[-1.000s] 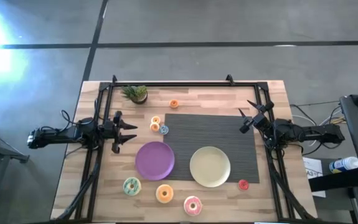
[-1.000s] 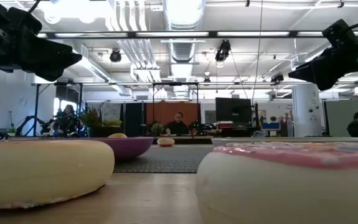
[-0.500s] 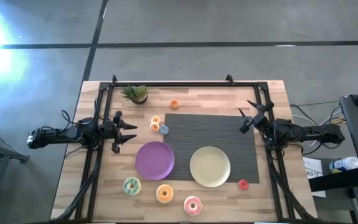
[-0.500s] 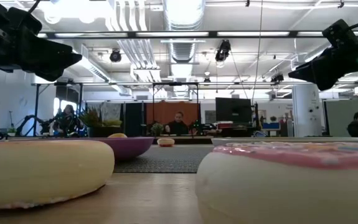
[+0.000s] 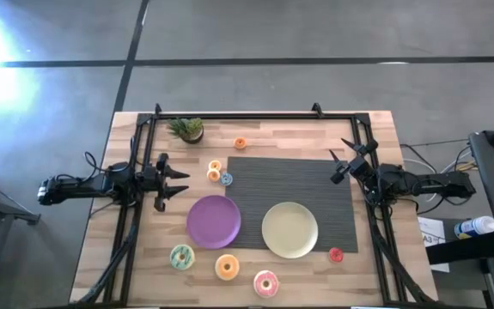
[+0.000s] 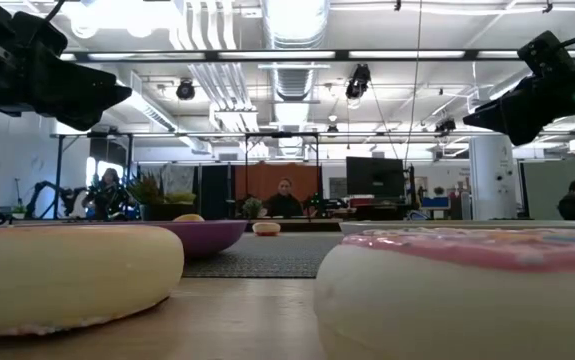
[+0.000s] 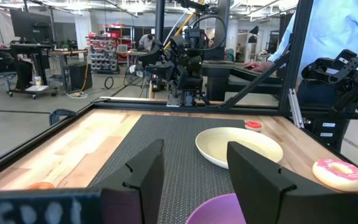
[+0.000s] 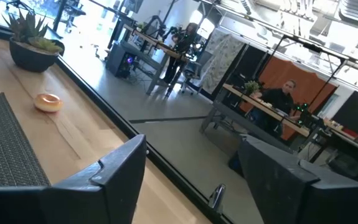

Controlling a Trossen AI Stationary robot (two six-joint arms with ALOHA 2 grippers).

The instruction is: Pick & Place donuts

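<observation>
Eight toy donuts lie flat on the table. Green, orange and pink sit in a row along the near edge. The small red one lies near the mat's near right corner. Small cream and blue donuts rest left of the mat, and a small orange one lies by the far edge. My left gripper hovers open over the left side, left of the purple plate. My right gripper hovers open over the mat's far right corner.
A purple plate and a yellow plate lie side by side, the yellow one on a dark ribbed mat. A small potted plant stands at the far left. A black frame borders the table. People sit in the room beyond.
</observation>
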